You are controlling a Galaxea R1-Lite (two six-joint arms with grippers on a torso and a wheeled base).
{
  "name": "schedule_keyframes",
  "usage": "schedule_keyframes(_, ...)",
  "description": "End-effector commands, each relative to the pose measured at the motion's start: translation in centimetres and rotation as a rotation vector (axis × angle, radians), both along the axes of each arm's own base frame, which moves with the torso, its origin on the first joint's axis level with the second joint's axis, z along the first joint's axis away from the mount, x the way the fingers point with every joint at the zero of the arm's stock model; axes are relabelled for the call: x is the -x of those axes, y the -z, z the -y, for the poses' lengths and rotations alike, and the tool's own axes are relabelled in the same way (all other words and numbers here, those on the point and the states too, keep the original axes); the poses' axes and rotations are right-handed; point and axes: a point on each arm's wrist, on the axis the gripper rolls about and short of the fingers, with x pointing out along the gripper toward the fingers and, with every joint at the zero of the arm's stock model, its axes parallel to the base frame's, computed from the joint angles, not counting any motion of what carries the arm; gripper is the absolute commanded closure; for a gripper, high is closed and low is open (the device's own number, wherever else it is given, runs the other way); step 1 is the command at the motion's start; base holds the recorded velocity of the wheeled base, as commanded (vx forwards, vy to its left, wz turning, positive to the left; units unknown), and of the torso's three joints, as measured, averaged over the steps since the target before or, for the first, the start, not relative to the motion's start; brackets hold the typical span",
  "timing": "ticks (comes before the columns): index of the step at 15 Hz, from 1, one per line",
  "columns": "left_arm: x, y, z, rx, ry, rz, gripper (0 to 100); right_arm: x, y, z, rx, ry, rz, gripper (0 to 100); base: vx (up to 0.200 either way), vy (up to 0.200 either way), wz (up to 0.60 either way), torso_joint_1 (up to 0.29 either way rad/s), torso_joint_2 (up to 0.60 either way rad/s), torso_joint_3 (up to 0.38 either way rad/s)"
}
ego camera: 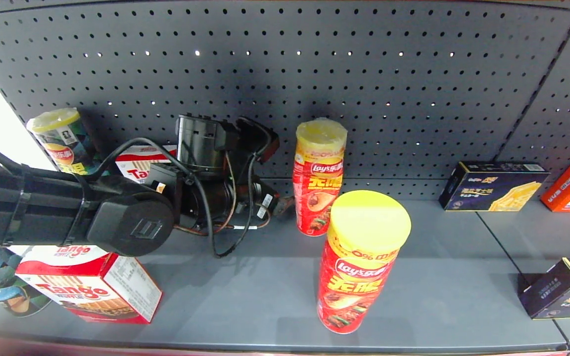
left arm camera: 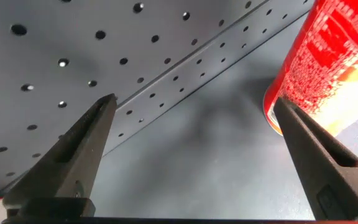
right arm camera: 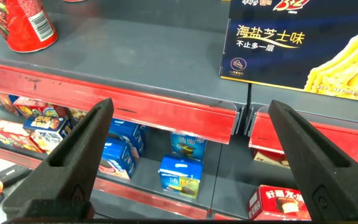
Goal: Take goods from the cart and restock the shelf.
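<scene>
The left gripper [left arm camera: 194,99] is spread wide and holds nothing. The tall red cylindrical chip can with a yellow plastic lid [ego camera: 317,188] stands upright on the grey metal shelf [ego camera: 438,277], just beside one finger and not between the two. I judge this is the end of one placing, with the can set near the grey perforated back wall [ego camera: 364,64]. The next move asks for a straight pull-back, not sweeping sideways into that can.

A second red can of the same kind [ego camera: 359,267] stands nearer the shelf front. A red-and-white cardboard wafer box [ego camera: 92,291] lies under the arm and narrows the way out. The right gripper [right arm camera: 191,104] is also spread and empty, before the shelf's red front rail [right arm camera: 135,99].
</scene>
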Motion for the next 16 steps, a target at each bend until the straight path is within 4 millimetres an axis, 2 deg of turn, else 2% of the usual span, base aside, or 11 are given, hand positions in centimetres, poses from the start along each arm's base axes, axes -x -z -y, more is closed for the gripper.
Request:
schedule_keyframes(1, -0.12, 0.18, 0.3, 0.0, 0.005, -0.002, 0, -0.01, 0.0, 0.0, 0.001, -0.001, -0.001, 0, 0.0, 0.0, 0.0, 0.0, 0.0, 0.0)
schedule_keyframes(16, -0.49, 0.07, 0.79, -0.007, 0.015, 0.012, 0, -0.01, 0.0, 0.0, 0.001, -0.001, -0.001, 0, 0.0, 0.0, 0.0, 0.0, 0.0, 0.0)
